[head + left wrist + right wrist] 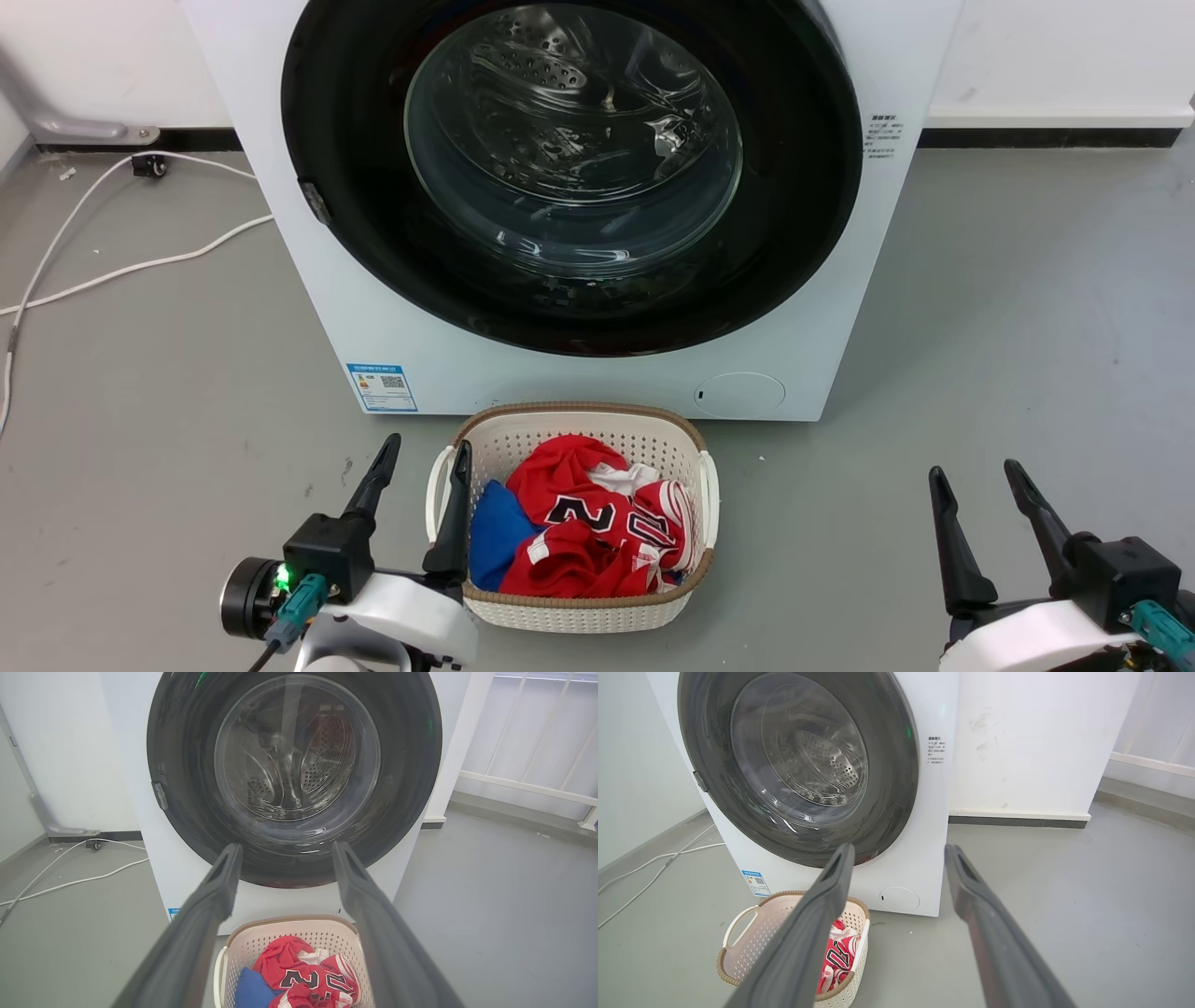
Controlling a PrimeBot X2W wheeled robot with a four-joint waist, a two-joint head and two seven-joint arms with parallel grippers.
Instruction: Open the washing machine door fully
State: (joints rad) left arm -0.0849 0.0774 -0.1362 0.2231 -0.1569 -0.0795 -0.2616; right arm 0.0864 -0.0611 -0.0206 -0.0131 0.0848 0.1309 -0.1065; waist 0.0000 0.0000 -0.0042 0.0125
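Left pincer (428, 444) and right pincer (973, 469) hang low and released, fingers spread, grasping nothing, well short of the white washing machine (840, 308). Between them, on the grey floor (1027, 327), a laundry basket (485, 425) of red and blue clothing stands just before the machine. Beyond it the washing machine door (571, 159) appears shut, its black ring flush against the front panel, so the task looks unstarted: reaching, catching an edge and swinging it wide are all left to do. Round, the door has no long axis; its face stands upright, looking straight out toward the robot. A small grey tab (315, 202) on its left rim may be the catch.
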